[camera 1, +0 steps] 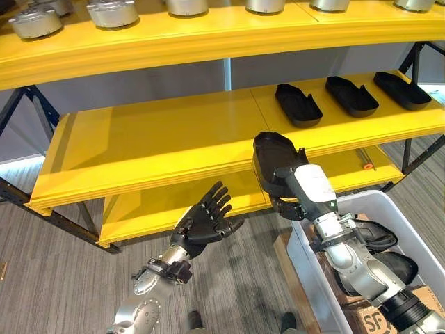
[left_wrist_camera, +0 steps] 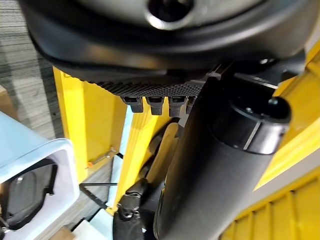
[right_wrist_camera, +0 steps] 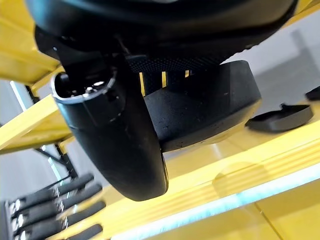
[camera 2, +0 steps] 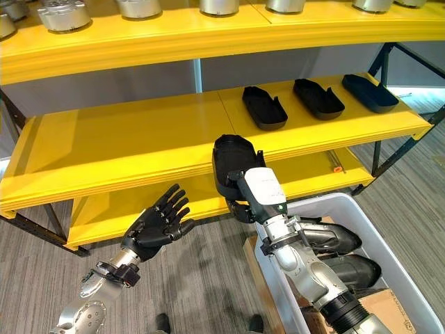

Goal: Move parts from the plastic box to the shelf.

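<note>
Left eye view has the right hand (camera 1: 286, 186) raised at the front edge of the middle shelf (camera 1: 153, 139), with its fingers curled round a black part (camera 1: 272, 156) shaped like a shallow tray. The part is tilted, its upper end over the shelf's front lip and its lower end against the hand, which grips it from below and behind. In the right wrist view the thumb (right_wrist_camera: 120, 145) presses on the near side of the part (right_wrist_camera: 205, 112), which hangs just above the yellow shelf board. Three more black parts (camera 1: 351, 96) lie in a row on the same shelf, further to the right and well apart from the held one. The white plastic box (camera 1: 309, 257) stands on the floor at the lower right, beside the right arm, and holds further dark parts (camera 1: 375, 236). The left hand (camera 1: 208, 219) hovers in front of the lowest shelf level, palm facing right, fingers straight and spread, holding nothing and well apart from the part. On the top shelf (camera 1: 208, 35) stands a row of silver round pieces (camera 1: 111, 12). A small orange-tipped tool (camera 1: 366, 163) lies on the bottom shelf, to the right of the held part.
</note>
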Available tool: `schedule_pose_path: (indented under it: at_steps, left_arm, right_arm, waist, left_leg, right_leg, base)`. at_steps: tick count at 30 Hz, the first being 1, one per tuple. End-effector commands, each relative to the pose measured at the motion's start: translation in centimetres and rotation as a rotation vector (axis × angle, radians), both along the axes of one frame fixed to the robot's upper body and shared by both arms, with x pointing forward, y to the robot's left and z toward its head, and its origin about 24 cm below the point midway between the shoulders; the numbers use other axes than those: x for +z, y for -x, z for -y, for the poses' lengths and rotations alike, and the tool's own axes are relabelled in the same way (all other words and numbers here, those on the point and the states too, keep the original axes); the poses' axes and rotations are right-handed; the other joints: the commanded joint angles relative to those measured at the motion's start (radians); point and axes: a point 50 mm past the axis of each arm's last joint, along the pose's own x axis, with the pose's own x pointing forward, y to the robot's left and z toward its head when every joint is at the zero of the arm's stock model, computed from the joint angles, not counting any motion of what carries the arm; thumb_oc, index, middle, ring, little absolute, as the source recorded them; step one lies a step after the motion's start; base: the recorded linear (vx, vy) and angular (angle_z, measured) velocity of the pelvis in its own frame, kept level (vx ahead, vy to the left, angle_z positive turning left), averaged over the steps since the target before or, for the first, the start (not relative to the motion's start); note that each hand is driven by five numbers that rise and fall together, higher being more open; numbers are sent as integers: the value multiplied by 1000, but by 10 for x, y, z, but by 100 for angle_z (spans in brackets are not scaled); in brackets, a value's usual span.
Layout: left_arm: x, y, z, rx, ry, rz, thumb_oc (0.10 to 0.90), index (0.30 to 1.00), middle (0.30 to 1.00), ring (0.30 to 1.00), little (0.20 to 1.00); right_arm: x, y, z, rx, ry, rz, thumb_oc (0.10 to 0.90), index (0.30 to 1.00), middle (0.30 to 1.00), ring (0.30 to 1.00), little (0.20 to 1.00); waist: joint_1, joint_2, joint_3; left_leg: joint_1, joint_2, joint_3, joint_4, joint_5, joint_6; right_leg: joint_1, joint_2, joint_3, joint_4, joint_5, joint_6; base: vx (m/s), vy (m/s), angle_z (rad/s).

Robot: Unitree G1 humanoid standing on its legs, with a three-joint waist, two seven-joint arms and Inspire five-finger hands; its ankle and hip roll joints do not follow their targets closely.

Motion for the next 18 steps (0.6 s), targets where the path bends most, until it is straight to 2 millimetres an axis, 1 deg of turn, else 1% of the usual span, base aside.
schedule_pose_path:
  at_steps: [1, 4, 8, 13, 16, 17, 18]
  left_arm:
    - [56, -18, -4, 5, 52, 331, 900, 1000, 1000, 1000, 1000]
    - [54, -19, -7, 41, 58, 310, 900, 1000, 1000, 1000, 1000]
    - [52, -19, -8, 38, 55, 308, 900, 1000, 1000, 1000, 1000]
    - [54, -19, -7, 29, 60, 319, 900, 1000, 1000, 1000, 1000]
    - [54, -20, -5, 22, 58, 314, 900, 1000, 1000, 1000, 1000]
    - [28, -27, -35, 261, -197, 186, 900, 1000, 1000, 1000, 1000]
    - [28, -28, -34, 262, -196, 185, 900, 1000, 1000, 1000, 1000]
  right_arm:
    - [77, -11, -23, 162, -140, 300, 400, 300, 300, 300, 300]
    - [77, -10, -26, 156, -169, 289, 400, 300, 300, 300, 300]
    - [79, -11, -27, 128, -212, 299, 400, 300, 300, 300, 300]
    - [80, -12, -28, 117, -228, 295, 400, 300, 300, 300, 300]
    - [77, -13, -29, 127, -225, 263, 400, 300, 300, 300, 300]
    - [-11, 16, 64, 5, -869, -409, 400, 300, 300, 300, 300]
    - [-10, 16, 63, 10, -864, -408, 400, 300, 300, 300, 300]
  waist:
    - [7, -23, -63]
    - [18, -26, -66]
    - [32, -29, -67]
    - [34, -28, -70]
    - [34, -29, -73]
    - [-70, -23, -77]
    - [-70, -22, -78]
  left_leg:
    - [78, 26, 66, 117, -177, 52]
    - [82, 17, 51, 111, -177, 57]
    - [83, 5, 36, 95, -172, 60]
    - [84, 8, 37, 80, -160, 55]
    - [83, 8, 36, 77, -157, 53]
    - [48, -80, 98, -9, -107, 60]
    - [48, -80, 99, -8, -107, 59]
  right_leg:
    - [-86, -13, -28, 141, -101, -16]
    - [-74, -18, -32, 147, -108, -14]
    - [-57, -24, -42, 129, -100, -7]
    - [-46, -24, -46, 118, -99, -5]
    - [-38, -22, -47, 113, -101, -5]
    - [-37, 31, -65, 27, -69, 1]
    - [-35, 32, -66, 26, -70, 0]
  base:
    - [-32, 85, 20]
    - [-30, 70, 14]
    - [-48, 43, 13]
    - [-29, 23, 3]
    - [0, 0, 0]
    - [0, 0, 0]
    - [6, -14, 24]
